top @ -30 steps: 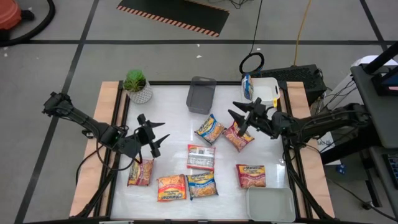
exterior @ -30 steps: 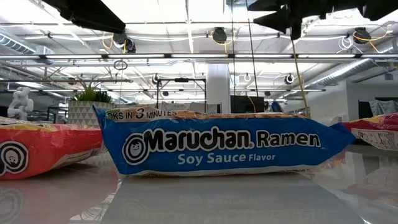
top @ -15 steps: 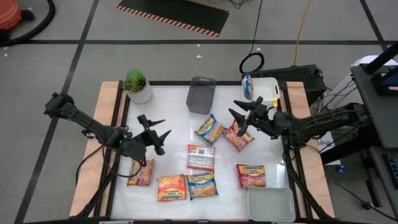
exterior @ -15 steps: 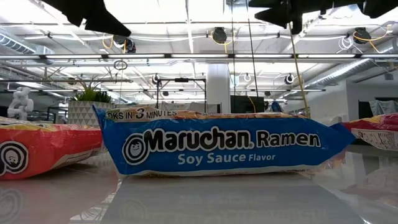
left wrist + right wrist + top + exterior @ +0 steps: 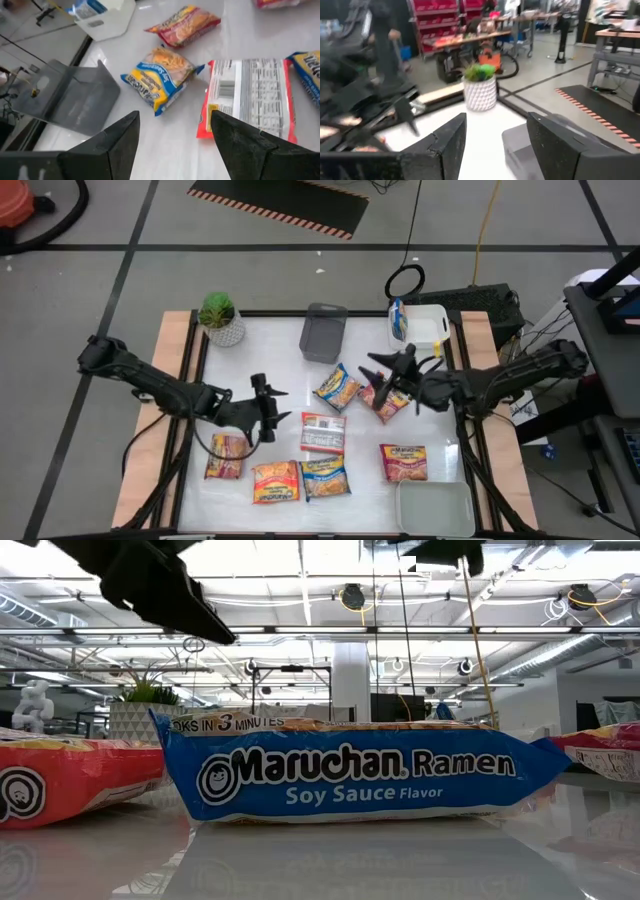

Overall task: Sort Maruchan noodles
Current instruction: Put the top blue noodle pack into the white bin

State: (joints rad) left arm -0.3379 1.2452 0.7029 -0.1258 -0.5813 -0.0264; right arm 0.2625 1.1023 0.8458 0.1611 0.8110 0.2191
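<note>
On the white counter, mid-frame, the approach step is judged underway: the left hand, spread, empty, is aimed at the face-down packet; lowering is needed. The right hand is spread over the red-and-yellow packet.

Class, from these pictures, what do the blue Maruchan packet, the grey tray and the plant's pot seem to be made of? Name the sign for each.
Blue Maruchan packet: thin glossy plastic film, probably; it shines, crinkles and has crimped ends.
Grey tray: likely moulded plastic, smooth and semi-matt, with an even grey colour and rounded corners.
Plant's pot: white with a textured pattern; ceramic or plastic, the look leaves it open.
</note>
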